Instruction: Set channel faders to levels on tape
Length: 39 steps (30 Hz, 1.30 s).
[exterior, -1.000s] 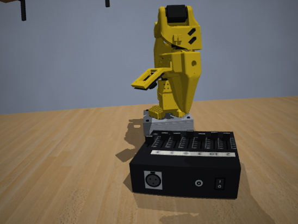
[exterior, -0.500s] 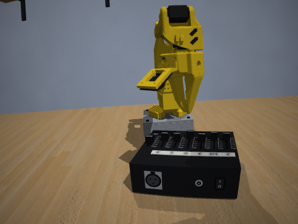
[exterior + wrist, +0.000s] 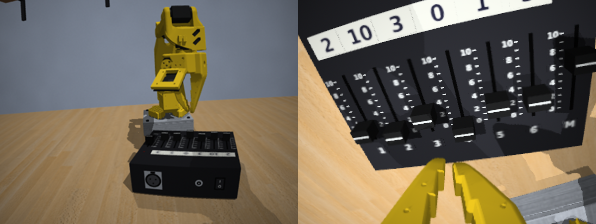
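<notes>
The black lighting desk (image 3: 179, 168) (image 3: 533, 145) stands on the wooden table in front of the arm. A white tape strip (image 3: 193, 154) (image 3: 398, 24) reads 2, 10, 3, 0, 1 from the left; the rest is cut off. In the wrist view the caps of fader 1 (image 3: 362, 132), fader 2 (image 3: 394, 132) and fader 4 (image 3: 464, 130) sit low. Fader 3 (image 3: 423, 118), fader 5 (image 3: 499, 104) and fader 6 (image 3: 537, 98) sit a little higher. The master fader (image 3: 584, 60) sits high. My gripper (image 3: 446, 164) (image 3: 190, 109) is shut and empty, raised off the desk's arm-side edge below faders 3 and 4.
The arm's grey base block (image 3: 168, 123) (image 3: 563, 205) stands right behind the desk. The desk's front face carries a round socket (image 3: 153, 180), a small jack (image 3: 198, 182) and a rocker switch (image 3: 219, 184). Wooden table (image 3: 68, 152) extends on all sides.
</notes>
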Tool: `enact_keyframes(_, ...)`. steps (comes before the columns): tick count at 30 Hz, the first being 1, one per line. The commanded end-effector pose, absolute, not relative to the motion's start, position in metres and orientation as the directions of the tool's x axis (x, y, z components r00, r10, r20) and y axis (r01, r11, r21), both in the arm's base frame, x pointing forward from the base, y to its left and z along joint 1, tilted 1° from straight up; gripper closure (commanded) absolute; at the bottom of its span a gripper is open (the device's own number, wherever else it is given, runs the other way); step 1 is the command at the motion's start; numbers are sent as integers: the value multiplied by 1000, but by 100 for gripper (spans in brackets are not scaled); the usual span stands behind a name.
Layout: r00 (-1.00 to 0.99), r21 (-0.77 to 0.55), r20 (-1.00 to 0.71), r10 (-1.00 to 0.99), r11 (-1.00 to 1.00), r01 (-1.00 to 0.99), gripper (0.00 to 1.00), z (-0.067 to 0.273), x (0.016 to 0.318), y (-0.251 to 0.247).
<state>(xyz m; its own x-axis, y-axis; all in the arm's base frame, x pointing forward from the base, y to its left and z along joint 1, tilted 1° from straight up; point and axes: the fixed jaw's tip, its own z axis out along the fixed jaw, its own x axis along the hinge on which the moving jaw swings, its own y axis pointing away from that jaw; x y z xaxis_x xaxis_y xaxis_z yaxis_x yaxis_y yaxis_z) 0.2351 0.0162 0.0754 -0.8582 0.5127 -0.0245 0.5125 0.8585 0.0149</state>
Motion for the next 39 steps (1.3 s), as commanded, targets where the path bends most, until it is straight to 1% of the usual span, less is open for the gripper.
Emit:
enact_keyframes(1,-900,22,-40,433,901,432,100,77,234,19)
enact_keyframes(11,-992,8,-42,120,993,120,100,76,230,24)
enact_keyframes(14,-999,4,-41,11,1000,11,100,76,229,25)
enact_keyframes(16,-999,4,-41,11,1000,11,100,76,229,25)
enact_keyframes(21,-983,-4,-40,-179,984,-179,100,76,227,28)
enact_keyframes(26,-927,-11,-36,-373,928,-372,100,75,224,30)
enact_keyframes(31,-828,-17,-32,-559,829,-559,100,75,222,32)
enact_keyframes(33,-828,-17,-32,-559,829,-559,100,75,222,32)
enact_keyframes(39,-654,-22,-25,-756,654,-756,100,74,219,34)
